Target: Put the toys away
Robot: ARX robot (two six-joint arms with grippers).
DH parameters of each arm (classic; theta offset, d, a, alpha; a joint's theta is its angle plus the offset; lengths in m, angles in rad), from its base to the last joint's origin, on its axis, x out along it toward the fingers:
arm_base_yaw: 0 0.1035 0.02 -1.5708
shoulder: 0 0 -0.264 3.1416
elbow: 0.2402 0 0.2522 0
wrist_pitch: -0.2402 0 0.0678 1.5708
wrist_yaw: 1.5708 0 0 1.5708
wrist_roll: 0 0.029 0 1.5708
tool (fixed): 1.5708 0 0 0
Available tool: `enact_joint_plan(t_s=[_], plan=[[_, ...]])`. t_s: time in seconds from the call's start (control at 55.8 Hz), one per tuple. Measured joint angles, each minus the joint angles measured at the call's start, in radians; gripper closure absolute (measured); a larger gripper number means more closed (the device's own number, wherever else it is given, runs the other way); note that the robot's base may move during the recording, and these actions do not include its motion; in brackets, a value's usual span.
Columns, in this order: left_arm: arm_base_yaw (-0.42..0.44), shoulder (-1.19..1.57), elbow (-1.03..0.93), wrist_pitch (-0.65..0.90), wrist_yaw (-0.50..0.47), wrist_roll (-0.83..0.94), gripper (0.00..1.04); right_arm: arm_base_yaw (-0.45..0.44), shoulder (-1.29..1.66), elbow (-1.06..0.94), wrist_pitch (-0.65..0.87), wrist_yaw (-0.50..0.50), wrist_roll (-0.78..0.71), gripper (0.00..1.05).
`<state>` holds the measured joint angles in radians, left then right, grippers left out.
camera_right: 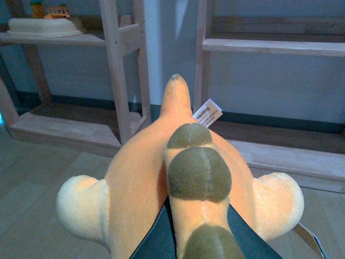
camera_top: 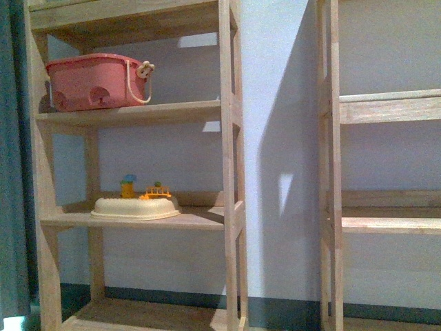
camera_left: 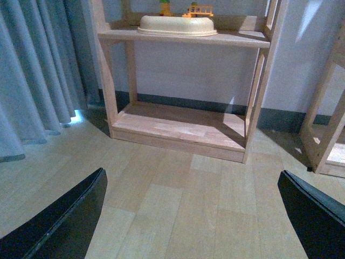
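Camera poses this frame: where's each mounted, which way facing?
Front: on body, faces pale wooden shelf unit with pink plastic basket; no arms shown.
Left wrist: angled at floor and shelf bottom; left gripper open, empty.
Right wrist: faces shelf legs; right gripper shut on soft orange plush animal.
Shared: cream oval toy base in all three.

The plush toy (camera_right: 178,162) runs off the picture's edge; its face does not show. It hides most of the right gripper (camera_right: 198,236) holding it. The little figures (camera_top: 129,186) on the cream base (camera_top: 134,209) are too small to tell. Well apart from that base, the black fingers (camera_left: 64,221) of the left gripper (camera_left: 191,174) are cut off.
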<state>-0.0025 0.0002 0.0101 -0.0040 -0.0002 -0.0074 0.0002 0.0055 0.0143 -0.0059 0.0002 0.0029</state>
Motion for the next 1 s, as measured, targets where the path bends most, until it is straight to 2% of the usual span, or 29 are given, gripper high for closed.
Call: enact_joint_plan(t_s=[1.004], plan=[[0.0, 0.0, 0.0, 0.0, 0.0, 0.0, 0.06, 0.0, 0.0, 0.0, 0.0, 0.0, 0.0, 0.98]])
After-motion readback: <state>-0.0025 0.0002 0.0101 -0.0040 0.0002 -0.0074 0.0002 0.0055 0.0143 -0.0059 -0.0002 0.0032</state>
